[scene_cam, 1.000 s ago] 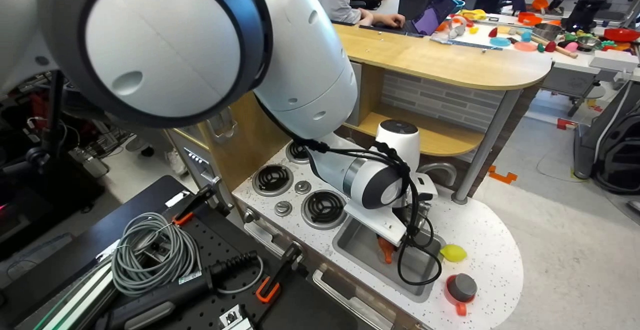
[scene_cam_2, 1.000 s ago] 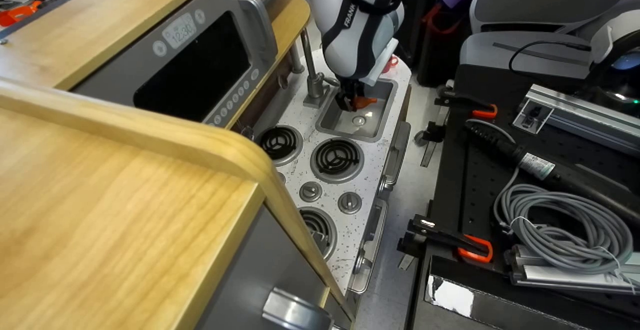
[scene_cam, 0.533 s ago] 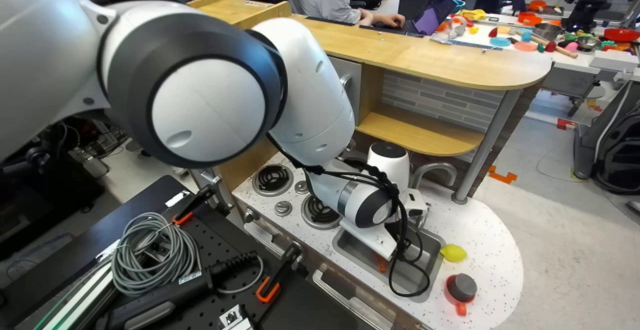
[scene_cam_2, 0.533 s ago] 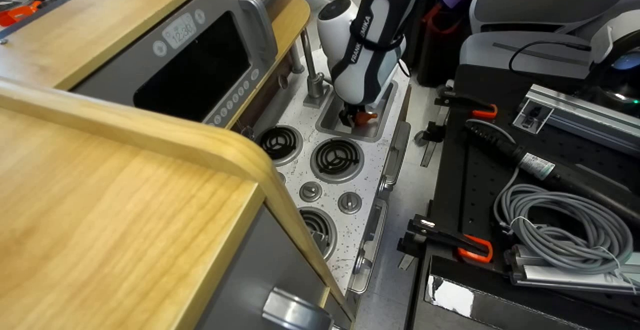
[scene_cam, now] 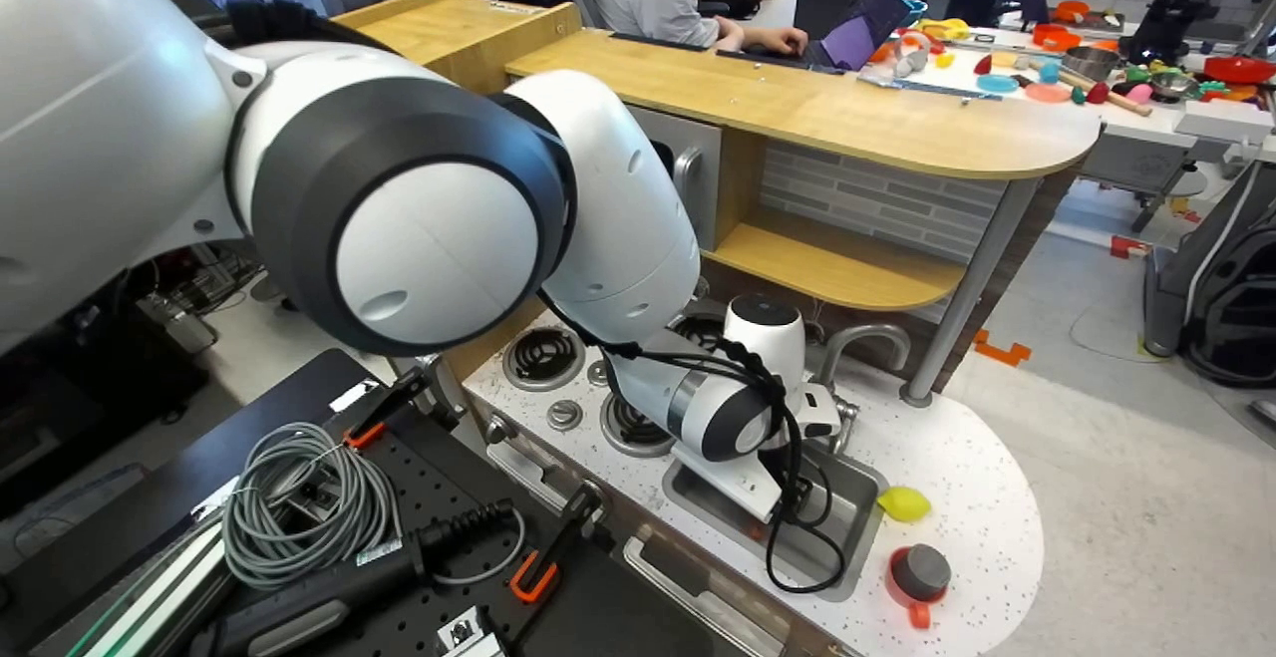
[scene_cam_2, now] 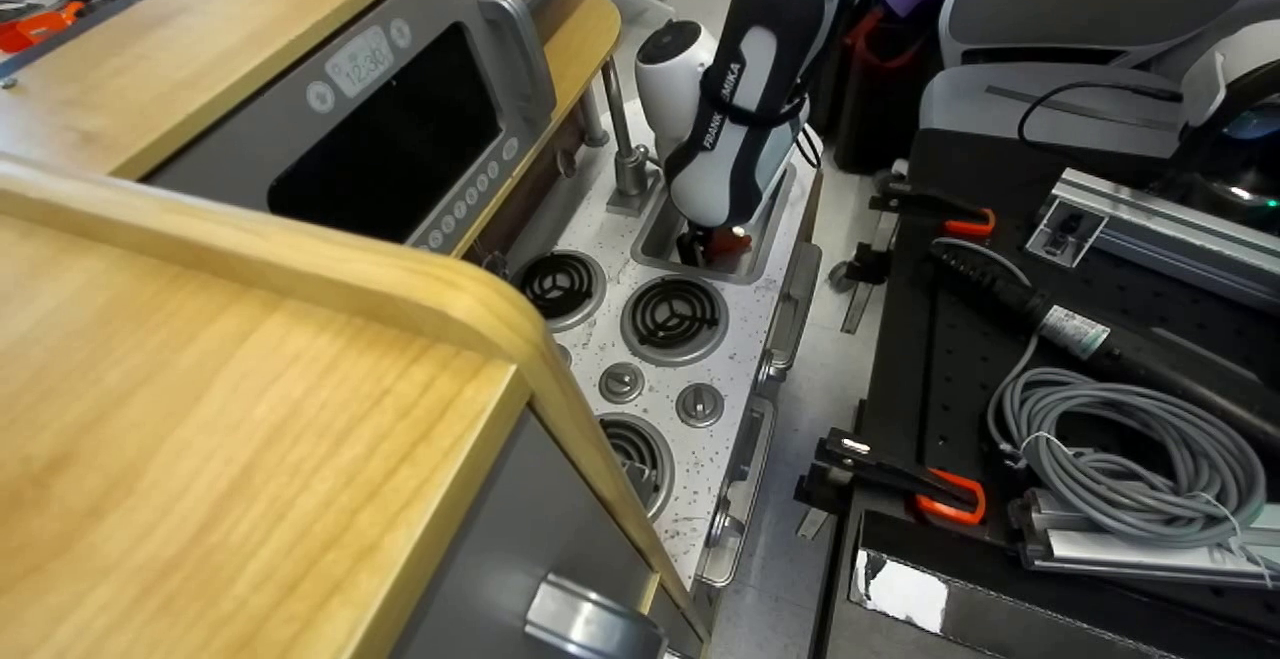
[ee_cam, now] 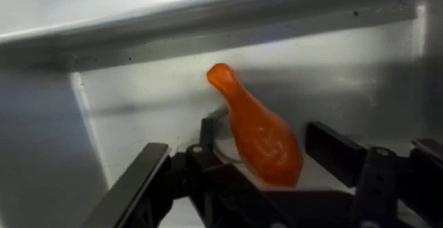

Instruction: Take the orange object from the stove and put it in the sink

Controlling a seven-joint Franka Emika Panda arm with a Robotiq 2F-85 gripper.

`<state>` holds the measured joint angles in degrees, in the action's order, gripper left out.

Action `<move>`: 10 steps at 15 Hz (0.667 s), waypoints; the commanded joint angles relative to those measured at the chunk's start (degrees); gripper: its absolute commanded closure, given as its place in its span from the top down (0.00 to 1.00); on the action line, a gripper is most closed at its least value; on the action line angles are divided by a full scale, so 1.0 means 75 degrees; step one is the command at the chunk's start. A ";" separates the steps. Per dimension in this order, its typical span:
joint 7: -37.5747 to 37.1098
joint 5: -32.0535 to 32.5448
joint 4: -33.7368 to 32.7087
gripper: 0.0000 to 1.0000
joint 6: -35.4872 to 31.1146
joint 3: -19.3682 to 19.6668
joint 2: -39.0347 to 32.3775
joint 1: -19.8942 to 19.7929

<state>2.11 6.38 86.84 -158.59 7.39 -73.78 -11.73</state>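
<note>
The orange object (ee_cam: 242,107), shaped like a drumstick, lies over the drain on the floor of the grey metal sink (ee_cam: 145,89) in the wrist view. My gripper (ee_cam: 259,129) is open around its thick end, with a visible gap between the object and the finger (ee_cam: 332,152) on the right. In an exterior view my gripper (scene_cam_2: 705,247) is low inside the sink (scene_cam_2: 690,272), beside the orange object (scene_cam_2: 733,241). In an exterior view the arm hides most of the object. The white stove (scene_cam_2: 655,394) with black burners adjoins the sink.
The faucet (scene_cam_2: 630,174) rises at the sink's back edge. A yellow lemon (scene_cam: 904,503) and a red cup (scene_cam: 919,615) with a grey piece in it stand beyond the sink. A wooden shelf (scene_cam: 847,263) overhangs the back. A loose arm cable hangs over the sink.
My arm has moved down into the sink and toward its stove side, and the orange object moved along with the gripper. In the last half second the arm lowered only slightly.
</note>
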 commanded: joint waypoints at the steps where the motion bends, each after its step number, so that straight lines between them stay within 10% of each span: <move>1: 0.0346 -0.0115 0.1033 1.00 -0.0395 -0.0220 0.0813 -0.0126; 10: 0.0251 -0.0202 0.4273 1.00 -0.0536 -0.0124 0.4020 -0.0057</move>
<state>3.90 6.19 107.91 -163.16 5.96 -54.01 -12.50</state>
